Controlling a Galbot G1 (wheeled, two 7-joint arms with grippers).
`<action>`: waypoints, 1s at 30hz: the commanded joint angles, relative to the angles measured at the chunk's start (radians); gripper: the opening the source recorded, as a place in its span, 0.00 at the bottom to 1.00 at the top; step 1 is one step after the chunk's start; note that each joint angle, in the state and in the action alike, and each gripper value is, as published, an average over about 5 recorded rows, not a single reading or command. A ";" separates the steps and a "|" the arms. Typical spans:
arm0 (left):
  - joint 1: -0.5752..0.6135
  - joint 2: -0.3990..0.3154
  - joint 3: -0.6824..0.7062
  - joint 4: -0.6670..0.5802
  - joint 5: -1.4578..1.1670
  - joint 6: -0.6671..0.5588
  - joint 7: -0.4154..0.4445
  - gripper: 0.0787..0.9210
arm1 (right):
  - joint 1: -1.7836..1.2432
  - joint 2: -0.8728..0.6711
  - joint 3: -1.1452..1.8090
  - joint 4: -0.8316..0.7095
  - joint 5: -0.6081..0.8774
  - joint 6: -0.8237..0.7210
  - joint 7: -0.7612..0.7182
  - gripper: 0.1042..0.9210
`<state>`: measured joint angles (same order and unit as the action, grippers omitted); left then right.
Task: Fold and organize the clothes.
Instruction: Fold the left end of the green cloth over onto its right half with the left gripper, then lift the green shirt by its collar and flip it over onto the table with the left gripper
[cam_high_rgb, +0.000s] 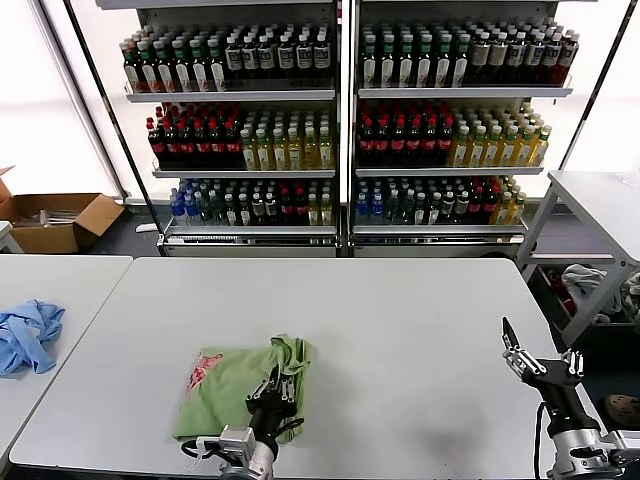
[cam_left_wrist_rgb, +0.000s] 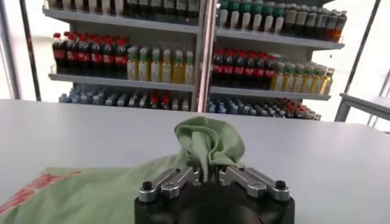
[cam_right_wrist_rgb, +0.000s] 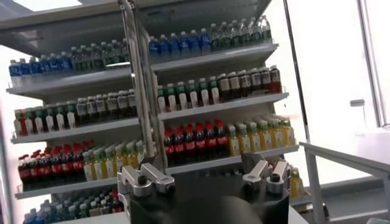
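Your left end effector (cam_high_rgb: 275, 388) pinches a bunched fold of the green polo shirt (cam_high_rgb: 225, 385) on the tabletop (cam_high_rgb: 400, 330); your right end effector (cam_high_rgb: 535, 358) waits spread apart.

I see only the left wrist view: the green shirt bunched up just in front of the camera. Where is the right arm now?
Observer: The right gripper is raised near the right front corner of the table, far from the shirt. Its fingers are open and empty.
Operator: Is there any other cloth around?
Observer: Yes, a light blue garment lies crumpled on the neighbouring table, on the robot's left.
Operator: And where on the table does the shirt lie?
Observer: Near the front edge, left of the middle, with the left gripper at its right side.
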<state>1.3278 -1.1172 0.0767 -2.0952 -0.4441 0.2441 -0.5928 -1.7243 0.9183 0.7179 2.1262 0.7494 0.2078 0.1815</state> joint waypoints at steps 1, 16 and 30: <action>-0.061 -0.004 0.080 0.058 0.036 0.015 0.013 0.26 | 0.002 0.003 -0.004 0.003 -0.008 0.001 0.000 0.88; -0.031 0.028 0.250 -0.036 0.094 -0.082 0.051 0.77 | 0.017 0.010 -0.013 0.022 -0.029 -0.010 0.004 0.88; 0.071 0.164 -0.419 -0.110 -0.242 -0.025 -0.004 0.88 | 0.025 0.003 -0.020 0.027 -0.042 -0.017 -0.001 0.88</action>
<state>1.3244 -1.0396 0.0355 -2.1838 -0.5017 0.2093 -0.5851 -1.7036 0.9248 0.6988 2.1535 0.7115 0.1937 0.1809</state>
